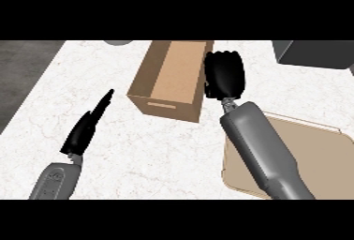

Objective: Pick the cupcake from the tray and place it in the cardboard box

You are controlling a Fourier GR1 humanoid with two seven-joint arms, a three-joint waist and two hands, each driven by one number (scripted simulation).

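My right hand (224, 75) is at the right rim of the cardboard box (176, 77), back of the hand up, fingers curled down. The cupcake does not show anywhere; it is not on the bare part of the tray (325, 150), and I judge it is under my curled fingers, though I cannot see it. Whether the fingers clamp on anything I cannot tell.

Handling, as judgement: a cupcake is light, soft on top, easily crushed or smeared. Best held low, round the wrapper sides, kept upright; frosting should stay untouched.

My left hand (86, 129) rests at the left over the bench (138, 154), fingers straight and together, holding nothing.

Count: one box, open-topped, far centre, inside bare where it shows. One tray, near right, partly under my right forearm. Cupcakes seen: none. Two grey shapes at the far edge, one far right (311, 54), one small far left of the box (119, 42); I cannot tell what they are.
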